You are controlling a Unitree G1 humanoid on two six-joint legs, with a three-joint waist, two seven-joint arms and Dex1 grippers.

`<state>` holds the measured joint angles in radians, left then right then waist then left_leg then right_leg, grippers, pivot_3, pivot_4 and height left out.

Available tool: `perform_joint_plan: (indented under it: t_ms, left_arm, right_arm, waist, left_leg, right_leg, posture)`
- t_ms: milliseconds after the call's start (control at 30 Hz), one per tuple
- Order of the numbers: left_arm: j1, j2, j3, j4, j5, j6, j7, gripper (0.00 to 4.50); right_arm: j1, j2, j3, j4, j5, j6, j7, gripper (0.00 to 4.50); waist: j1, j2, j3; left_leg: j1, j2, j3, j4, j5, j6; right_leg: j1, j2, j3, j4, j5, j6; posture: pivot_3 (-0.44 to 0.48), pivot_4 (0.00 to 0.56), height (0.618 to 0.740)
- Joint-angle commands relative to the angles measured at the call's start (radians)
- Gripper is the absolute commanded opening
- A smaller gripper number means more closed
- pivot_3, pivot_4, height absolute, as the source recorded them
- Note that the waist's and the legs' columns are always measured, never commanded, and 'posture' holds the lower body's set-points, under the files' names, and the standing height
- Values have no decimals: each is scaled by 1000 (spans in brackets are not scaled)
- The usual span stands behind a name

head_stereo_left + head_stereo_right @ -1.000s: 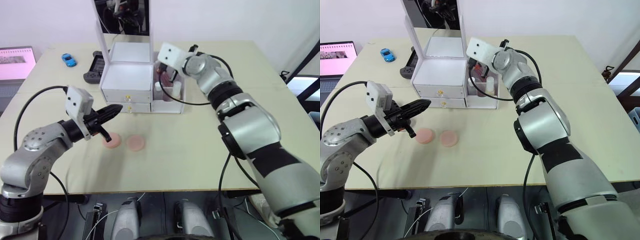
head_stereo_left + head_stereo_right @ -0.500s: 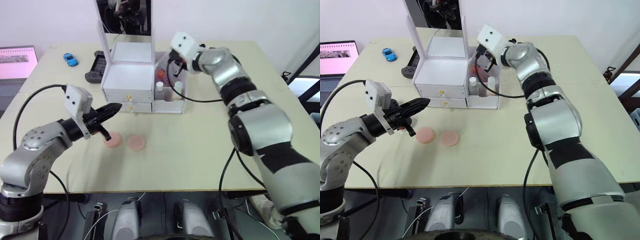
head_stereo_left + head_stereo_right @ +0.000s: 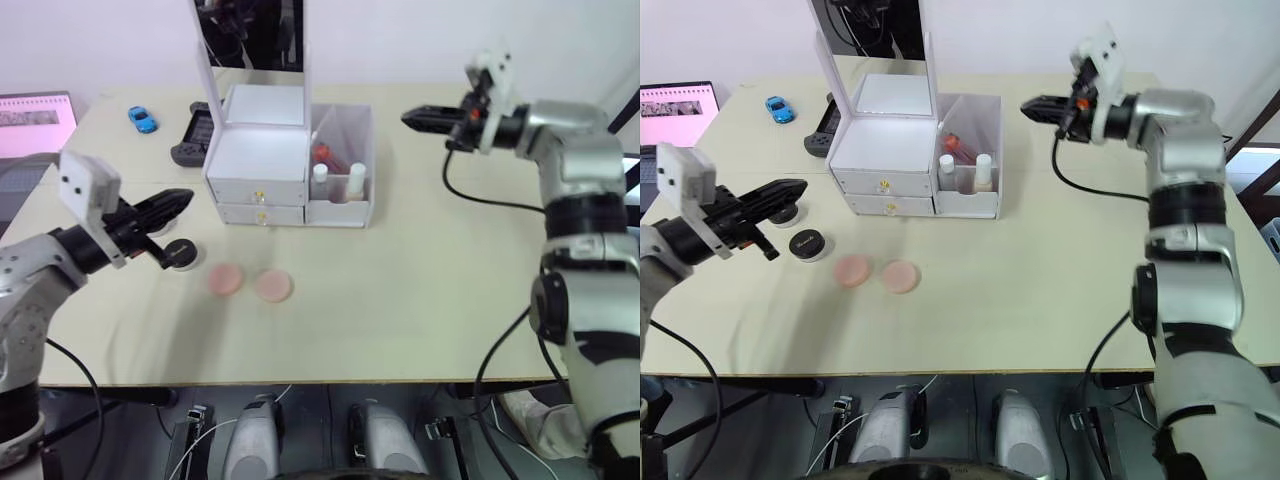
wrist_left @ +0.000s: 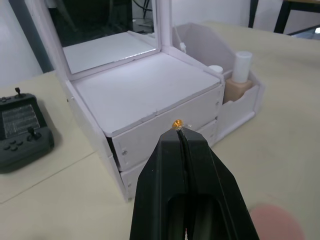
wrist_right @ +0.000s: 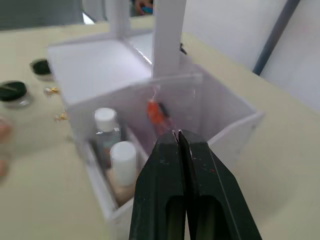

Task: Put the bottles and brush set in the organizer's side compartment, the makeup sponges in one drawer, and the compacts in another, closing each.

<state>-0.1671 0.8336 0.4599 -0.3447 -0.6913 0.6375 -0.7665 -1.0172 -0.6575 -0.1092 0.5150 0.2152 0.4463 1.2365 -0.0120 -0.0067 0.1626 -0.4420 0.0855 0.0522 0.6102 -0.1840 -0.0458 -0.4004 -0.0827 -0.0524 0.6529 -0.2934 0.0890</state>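
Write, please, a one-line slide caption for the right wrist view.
Shut right end effector points at the side compartment, which holds two white-capped bottles and a red item.

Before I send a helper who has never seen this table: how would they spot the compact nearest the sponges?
Start at the white organizer with the mirror. In front of its drawers lie two pink makeup sponges; just to their left sits the compact, a black-lidded disc with a pale rim, dark where the sponges are pink.

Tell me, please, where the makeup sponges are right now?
The makeup sponges lie side by side on the table, in front of the organizer, with a compact on their left.
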Motion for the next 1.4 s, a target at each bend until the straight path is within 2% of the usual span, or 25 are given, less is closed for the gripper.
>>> perform_joint_plan:
  t_ms: [33,67,200,300,500,733,833,867,1033,1100,1200,1300,1400]
  left_arm:
    - [64,72,138,85,13,-55,-100,547]
    - [79,84,160,116,21,-73,-119,895]
    - [152,129,239,269,88,-191,-208,2961]
    - [204,139,281,393,134,-283,-255,4482]
    - [272,130,345,563,179,-411,-275,4482]
    - [294,123,347,595,182,-449,-274,4482]
    - [301,117,347,557,171,-431,-265,4482]
    - [309,114,345,524,155,-401,-266,4482]
    - [344,71,336,287,46,-234,-227,4482]
    - [339,42,304,159,11,-162,-158,4482]
    - [291,-8,244,8,1,-99,-15,4482]
    - [194,-129,142,-139,30,-72,203,4482]
    - [137,-241,36,-238,56,-39,356,4482]
  right_arm:
    - [131,-98,-86,-104,92,112,28,632]
    - [180,-117,-97,-121,102,97,36,928]
    - [357,-175,-154,-119,105,3,8,2916]
    - [447,-228,-162,-53,54,-108,-32,4443]
    - [525,-242,-214,18,88,-177,-66,4443]
    - [509,-243,-206,58,97,-178,-96,4443]
    - [484,-241,-195,27,108,-144,-98,4443]
    - [479,-246,-173,-9,122,-80,-75,4443]
    - [441,-230,-74,-228,175,129,-40,4443]
    - [407,-222,-18,-344,205,182,-13,4443]
    - [399,-188,50,-494,154,79,-44,4443]
    - [347,-149,74,-611,222,151,-49,4443]
    - [302,-117,93,-674,250,182,-69,4443]
  waist:
    - [0,0,0]
    - [0,0,0]
    - [-1,0,0]
    - [-2,1,0]
    - [-4,0,0]
    - [-1,0,0]
    - [-3,0,0]
    - [-3,0,0]
    - [-3,0,0]
    - [-3,1,0]
    - [3,0,0]
    - [10,0,-1]
    - [21,-1,-1]
  left_leg:
    - [0,0,0,0,0,0]
    - [0,0,0,0,0,0]
    - [1,0,1,1,0,0]
    - [1,0,1,0,0,0]
    - [1,0,2,0,0,0]
    - [1,0,2,0,0,0]
    - [1,0,2,0,0,0]
    - [1,1,2,0,0,0]
    - [1,1,2,-1,0,0]
    - [1,1,1,-1,0,0]
    - [1,1,1,0,0,0]
    - [1,1,0,1,0,0]
    - [1,0,0,3,0,0]
  right_leg:
    - [0,0,0,0,0,0]
    - [0,0,0,-1,0,0]
    - [1,0,0,-1,0,0]
    - [0,-1,0,-1,0,0]
    - [0,0,0,-1,0,-1]
    - [1,-1,0,-2,0,-1]
    - [1,-1,0,-2,0,-1]
    - [0,-1,0,-1,0,-1]
    - [0,-1,0,-1,0,-1]
    - [0,-1,0,-1,0,-1]
    - [1,-1,0,-1,0,-1]
    - [3,-1,0,-1,0,0]
    - [3,-1,0,-1,0,0]
  posture:
    - [0,150,740]
    - [0,150,740]
    - [0,150,740]
    - [0,150,740]
    - [0,150,740]
    - [0,150,740]
    - [0,150,740]
    - [0,150,740]
    - [0,150,740]
    - [0,150,740]
    - [0,150,740]
    - [0,150,740]
    - [0,150,740]
